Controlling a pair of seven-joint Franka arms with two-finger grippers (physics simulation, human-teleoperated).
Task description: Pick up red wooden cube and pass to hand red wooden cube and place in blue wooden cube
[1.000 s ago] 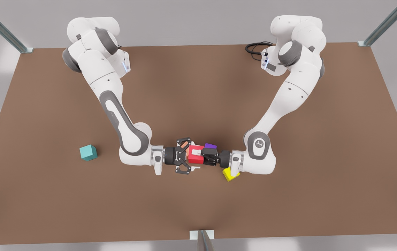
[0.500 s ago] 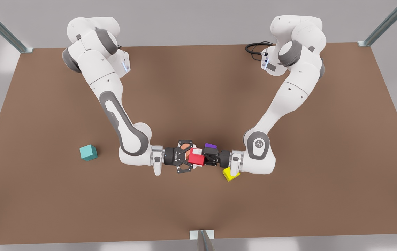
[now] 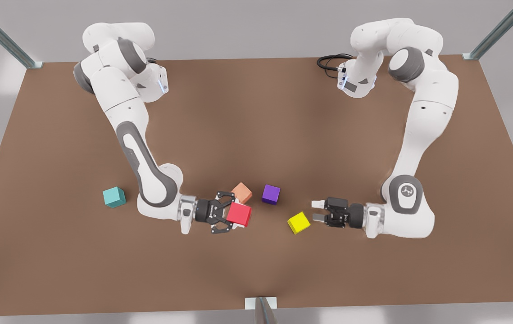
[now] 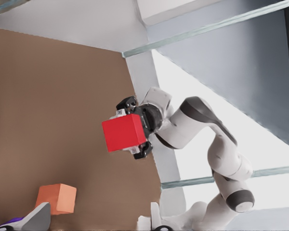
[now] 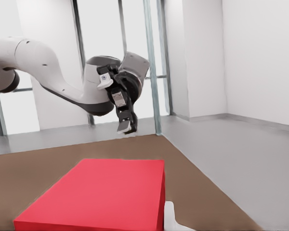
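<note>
Right gripper point(image 3: 233, 214), lower centre of front view, clamped on small bright red wooden cube point(image 3: 239, 214), held aloft. Teal-blue wooden cube point(image 3: 114, 197) lies frame left, behind that wrist; right arm nearer. Left gripper point(image 3: 315, 210), fingers apart & empty, waits lower right.

Got the right gripper point(image 3: 231, 213) down low on the front view's left, wrist turned level, fingers aimed sideways at the other arm and clamped on the red cube point(image 3: 239, 214). Got the left gripper point(image 3: 315, 211) well apart on the front view's right, equally low and level, facing back, fingers spread with nothing between them. Both elbows bent, forearms sloping down from the bases.
</note>
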